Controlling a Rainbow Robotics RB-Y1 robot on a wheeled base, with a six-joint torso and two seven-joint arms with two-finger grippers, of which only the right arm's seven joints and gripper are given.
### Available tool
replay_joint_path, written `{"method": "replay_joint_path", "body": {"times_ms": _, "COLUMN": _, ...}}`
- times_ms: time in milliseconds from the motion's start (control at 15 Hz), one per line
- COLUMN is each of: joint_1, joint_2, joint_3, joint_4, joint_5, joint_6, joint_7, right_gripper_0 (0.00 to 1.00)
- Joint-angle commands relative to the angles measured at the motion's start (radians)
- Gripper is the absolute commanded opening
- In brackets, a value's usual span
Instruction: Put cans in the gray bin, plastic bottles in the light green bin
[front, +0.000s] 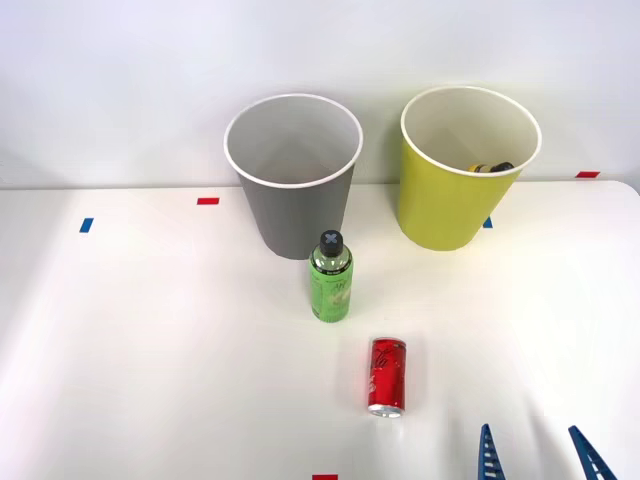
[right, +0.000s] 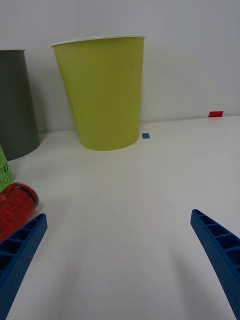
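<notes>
Pincer (front: 536, 452) wide open, empty, low over table. Can (front: 387, 375) lies just to its left, ungrasped. Next: shift left, straddle can, close; gray bin (front: 293, 172) stands beyond.

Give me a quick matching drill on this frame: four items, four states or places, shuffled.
Items:
1. red can
2. green bottle
3. yellow-label bottle
4. right gripper

States:
A. standing upright in front of the gray bin
B. inside the light green bin
C. open, holding nothing, at the table's near edge
D. lying on its side on the table

Pairs: 1-D, 2-A, 3-B, 4-C
</notes>
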Motion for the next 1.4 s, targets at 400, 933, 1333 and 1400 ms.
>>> {"method": "replay_joint_path", "body": {"times_ms": 400, "joint_1": 0.000, "joint_2": 0.000, "joint_3": 0.000, "joint_4": 0.000, "joint_5": 0.000, "joint_6": 0.000, "joint_7": 0.000, "right_gripper_0": 1.00}}
{"method": "replay_joint_path", "body": {"times_ms": 933, "joint_1": 0.000, "joint_2": 0.000, "joint_3": 0.000, "joint_4": 0.000, "joint_5": 0.000, "joint_6": 0.000, "joint_7": 0.000, "right_gripper_0": 1.00}}
{"method": "replay_joint_path", "body": {"times_ms": 1333, "joint_1": 0.000, "joint_2": 0.000, "joint_3": 0.000, "joint_4": 0.000, "joint_5": 0.000, "joint_6": 0.000, "joint_7": 0.000, "right_gripper_0": 1.00}}
{"method": "replay_joint_path", "body": {"times_ms": 1400, "joint_1": 0.000, "joint_2": 0.000, "joint_3": 0.000, "joint_4": 0.000, "joint_5": 0.000, "joint_6": 0.000, "joint_7": 0.000, "right_gripper_0": 1.00}}
